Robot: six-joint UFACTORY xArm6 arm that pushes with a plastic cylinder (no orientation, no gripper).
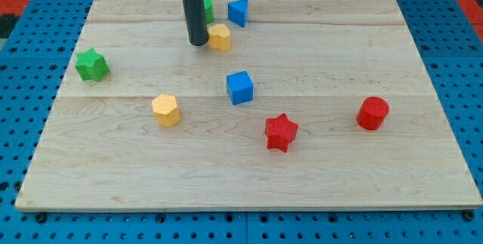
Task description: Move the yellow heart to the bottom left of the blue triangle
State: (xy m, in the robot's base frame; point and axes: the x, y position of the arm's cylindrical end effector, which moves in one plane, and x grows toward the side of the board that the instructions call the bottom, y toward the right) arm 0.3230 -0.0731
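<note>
The yellow heart (220, 37) lies near the view's top, just below and left of the blue triangle (238, 11). My tip (198, 43) rests on the board right beside the heart's left side, about touching it. The rod rises straight up out of the view's top and partly hides a green block (207, 7) behind it.
A green star (92, 64) sits at the view's left. A yellow hexagon (166, 110), a blue cube (240, 88) and a red star (281, 131) lie mid-board. A red cylinder (373, 113) is at the right. The wooden board (423, 176) sits on a blue pegboard.
</note>
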